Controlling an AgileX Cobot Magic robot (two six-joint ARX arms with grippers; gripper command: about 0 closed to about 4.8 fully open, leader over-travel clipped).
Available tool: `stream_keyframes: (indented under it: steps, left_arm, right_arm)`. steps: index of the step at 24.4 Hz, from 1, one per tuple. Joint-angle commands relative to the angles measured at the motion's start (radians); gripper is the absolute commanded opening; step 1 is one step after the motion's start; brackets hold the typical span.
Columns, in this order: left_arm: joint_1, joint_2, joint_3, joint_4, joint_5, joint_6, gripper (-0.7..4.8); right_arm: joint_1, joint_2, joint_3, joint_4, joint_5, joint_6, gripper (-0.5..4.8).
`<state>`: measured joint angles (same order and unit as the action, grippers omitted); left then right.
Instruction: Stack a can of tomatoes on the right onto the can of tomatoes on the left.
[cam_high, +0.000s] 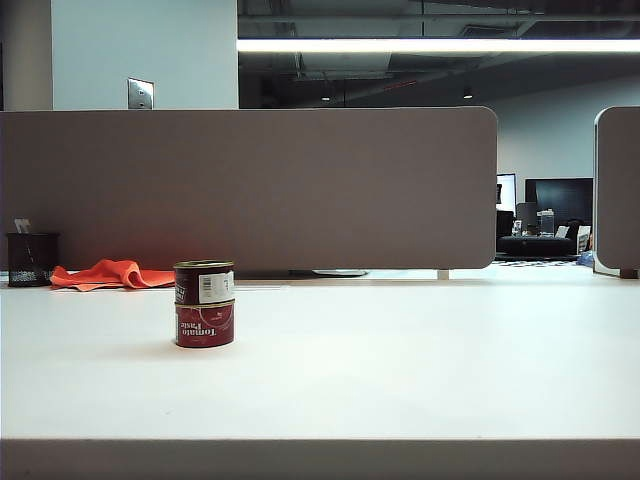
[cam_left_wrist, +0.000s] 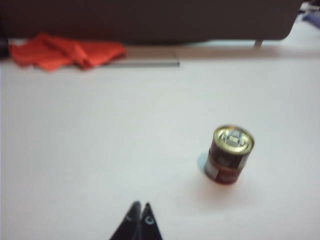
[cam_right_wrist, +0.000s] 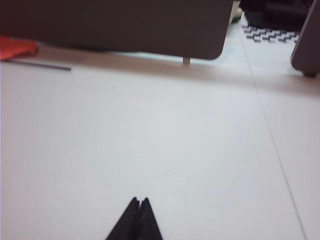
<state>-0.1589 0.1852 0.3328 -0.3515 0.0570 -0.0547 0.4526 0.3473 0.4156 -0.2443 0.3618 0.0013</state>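
Note:
Two red tomato cans stand as one stack on the white table (cam_high: 400, 370), left of centre. The upper can (cam_high: 204, 282) rests squarely on the lower can (cam_high: 205, 325), whose label reads upside down. The left wrist view shows the stack (cam_left_wrist: 229, 155) from above, with the gold lid and pull tab on top. My left gripper (cam_left_wrist: 140, 205) is shut and empty, well back from the stack. My right gripper (cam_right_wrist: 139, 200) is shut and empty over bare table, with no can in its view. Neither arm shows in the exterior view.
An orange cloth (cam_high: 110, 274) lies at the back left beside a black mesh pen cup (cam_high: 31, 259). A grey partition (cam_high: 250, 185) runs along the table's far edge, with a second panel (cam_high: 617, 190) at the far right.

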Motion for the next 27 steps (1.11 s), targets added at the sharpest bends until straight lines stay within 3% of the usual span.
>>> stream_keyframes:
  steps: [1, 5, 10, 17, 27]
  left_arm:
    - [0.002, -0.036, -0.063, 0.058, -0.012, -0.046, -0.06]
    - [0.002, -0.090, -0.132, 0.164, -0.011, -0.051, -0.06]
    - [0.002, -0.155, -0.209, 0.187, -0.040, -0.031, -0.05]
    - [0.002, -0.182, -0.310, 0.296, -0.080, -0.024, -0.06]
    - [0.002, -0.182, -0.327, 0.274, -0.091, -0.004, -0.05]
  right_arm:
    - [0.001, -0.090, -0.103, 0.150, -0.023, -0.006, 0.00]
    - [0.001, -0.193, -0.203, 0.178, -0.027, -0.001, 0.00]
    - [0.001, -0.342, -0.323, 0.182, -0.024, 0.007, 0.00]
    - [0.001, -0.349, -0.389, 0.204, -0.023, 0.025, 0.00]
    - [0.000, -0.349, -0.414, 0.181, 0.017, 0.006, 0.00]
